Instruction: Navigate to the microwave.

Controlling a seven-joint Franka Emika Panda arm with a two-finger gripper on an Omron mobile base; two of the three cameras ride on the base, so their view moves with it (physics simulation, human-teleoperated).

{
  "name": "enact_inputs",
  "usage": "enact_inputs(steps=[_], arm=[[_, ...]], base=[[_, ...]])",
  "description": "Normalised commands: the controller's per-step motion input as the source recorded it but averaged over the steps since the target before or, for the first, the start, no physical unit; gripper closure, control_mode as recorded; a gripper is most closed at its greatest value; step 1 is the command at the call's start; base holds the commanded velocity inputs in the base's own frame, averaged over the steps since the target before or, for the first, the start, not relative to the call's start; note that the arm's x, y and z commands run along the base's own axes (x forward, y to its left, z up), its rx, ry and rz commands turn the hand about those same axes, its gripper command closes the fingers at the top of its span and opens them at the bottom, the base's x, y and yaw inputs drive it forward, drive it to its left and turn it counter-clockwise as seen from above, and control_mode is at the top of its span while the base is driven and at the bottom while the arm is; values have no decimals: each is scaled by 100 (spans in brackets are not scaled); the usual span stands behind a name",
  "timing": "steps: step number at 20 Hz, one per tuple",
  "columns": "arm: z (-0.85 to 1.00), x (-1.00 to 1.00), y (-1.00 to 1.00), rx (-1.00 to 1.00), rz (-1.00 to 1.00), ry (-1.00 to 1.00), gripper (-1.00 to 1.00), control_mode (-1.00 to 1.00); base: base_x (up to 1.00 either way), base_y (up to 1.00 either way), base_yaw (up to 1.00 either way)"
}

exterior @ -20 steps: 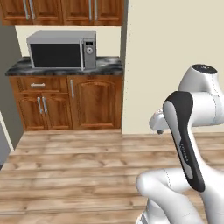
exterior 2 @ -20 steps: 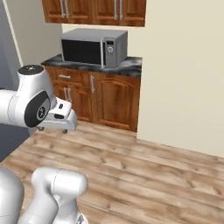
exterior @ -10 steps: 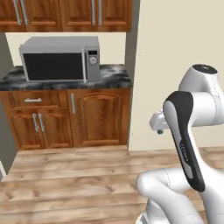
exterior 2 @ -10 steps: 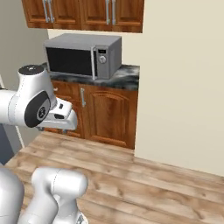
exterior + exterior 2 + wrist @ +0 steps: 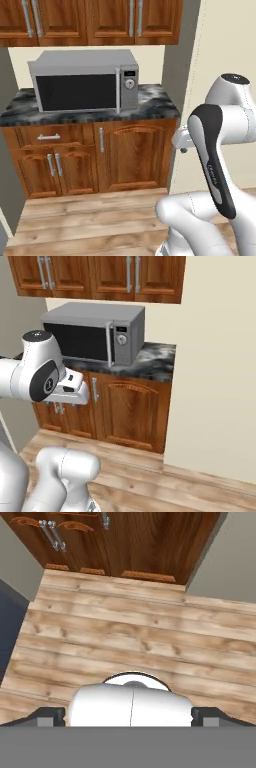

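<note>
The microwave is a wide silver-grey box with a black glass door, a vertical bar handle and a control panel on its right side. It stands on a dark marbled counter straight ahead, and the right base view has the microwave at upper left. My arm is folded in front of the base with the hand pointing down at the floor. In the hand view my gripper is open, its two dark fingertips far apart with nothing between them.
Wooden lower cabinets sit under the counter and upper cabinets hang above the microwave. A beige wall juts out to the right of the counter. Plank floor lies between the base and the cabinets.
The whole picture has shifted: the base has driven toward the counter, so the microwave and cabinets appear larger and nearer. The arm's pose is unchanged.
</note>
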Motion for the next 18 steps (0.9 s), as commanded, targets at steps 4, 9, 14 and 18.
enact_inputs(steps=[4, 9, 14, 18], arm=[[0, 0, 0, 0, 0, 0, -100, 100], [0, 0, 0, 0, 0, 0, -100, 100], [0, 0, 0, 0, 0, 0, -100, 100], [0, 0, 0, 0, 0, 0, -100, 100]], base=[[100, 94, -8], [96, 66, -12], [88, 29, -19], [65, 5, -11]])
